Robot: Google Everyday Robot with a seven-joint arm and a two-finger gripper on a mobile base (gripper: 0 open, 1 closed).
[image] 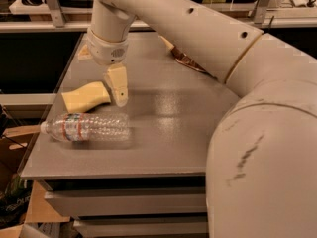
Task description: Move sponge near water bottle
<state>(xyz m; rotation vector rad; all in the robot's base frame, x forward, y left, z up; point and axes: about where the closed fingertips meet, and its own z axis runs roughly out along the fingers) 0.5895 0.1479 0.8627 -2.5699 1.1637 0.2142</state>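
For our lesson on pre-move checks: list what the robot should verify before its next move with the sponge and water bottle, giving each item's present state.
1. The sponge in view on the table: ok.
2. The water bottle lying on its side, nearer the camera: ok.
3. The end effector just beside sponge: ok.
4. Sponge near water bottle, small gap: ok.
5. Grip of end effector on sponge: none.
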